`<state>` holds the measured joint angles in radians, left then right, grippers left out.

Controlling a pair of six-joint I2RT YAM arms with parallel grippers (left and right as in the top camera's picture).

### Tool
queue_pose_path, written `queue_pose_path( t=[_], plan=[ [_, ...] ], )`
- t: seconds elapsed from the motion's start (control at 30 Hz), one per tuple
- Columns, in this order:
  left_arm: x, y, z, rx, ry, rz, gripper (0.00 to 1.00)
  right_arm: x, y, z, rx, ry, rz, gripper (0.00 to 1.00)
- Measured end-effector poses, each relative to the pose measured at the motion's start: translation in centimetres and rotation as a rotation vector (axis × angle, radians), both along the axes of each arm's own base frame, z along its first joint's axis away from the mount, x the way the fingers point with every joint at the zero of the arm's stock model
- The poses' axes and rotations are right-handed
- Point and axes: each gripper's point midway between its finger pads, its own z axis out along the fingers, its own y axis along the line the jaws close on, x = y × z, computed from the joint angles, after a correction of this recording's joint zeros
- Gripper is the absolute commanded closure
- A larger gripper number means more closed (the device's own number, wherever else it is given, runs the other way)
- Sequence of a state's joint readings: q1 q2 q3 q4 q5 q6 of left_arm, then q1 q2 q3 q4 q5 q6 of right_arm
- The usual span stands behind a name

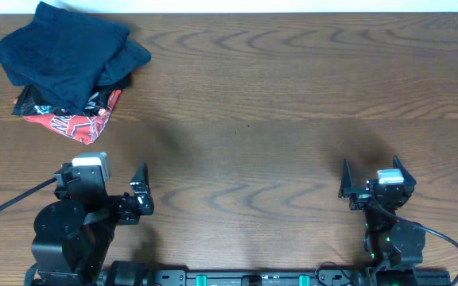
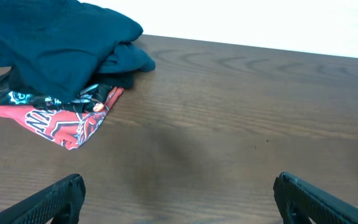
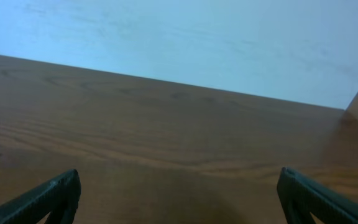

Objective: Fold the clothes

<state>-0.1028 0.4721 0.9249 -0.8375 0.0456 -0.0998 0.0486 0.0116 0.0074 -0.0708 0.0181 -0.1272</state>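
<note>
The dark navy clothes [image 1: 62, 48] lie bunched in a heap at the table's far left corner, on top of a red and black printed garment [image 1: 71, 121]. In the left wrist view the navy heap [image 2: 48, 46] is at the upper left, over the red garment [image 2: 61, 121]. My left gripper [image 1: 102, 169] [image 2: 179, 193] is open and empty near the front edge, well short of the heap. My right gripper [image 1: 370, 168] [image 3: 179, 193] is open and empty at the front right, over bare wood.
The brown wooden table [image 1: 253, 95] stretches between the heap and both grippers. Its far edge meets a pale wall [image 3: 185, 37]. A black cable [image 1: 6, 205] runs off to the left from the left arm's wrist.
</note>
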Motion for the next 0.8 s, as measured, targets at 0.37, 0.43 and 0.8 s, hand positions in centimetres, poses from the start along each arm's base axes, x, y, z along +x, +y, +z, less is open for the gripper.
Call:
queue_pose_path(
  t=[0.37,0.43,0.8],
  plan=[
    [0.0,0.0,0.0,0.0,0.0,0.0,0.02,0.0,0.06,0.01,-0.013,-0.001,0.004,0.01],
    [0.0,0.0,0.0,0.0,0.0,0.0,0.02,0.0,0.06,0.01,-0.013,-0.001,0.004,0.01],
    [0.0,0.0,0.0,0.0,0.0,0.0,0.02,0.0,0.06,0.01,-0.013,-0.001,0.004,0.01]
  ],
)
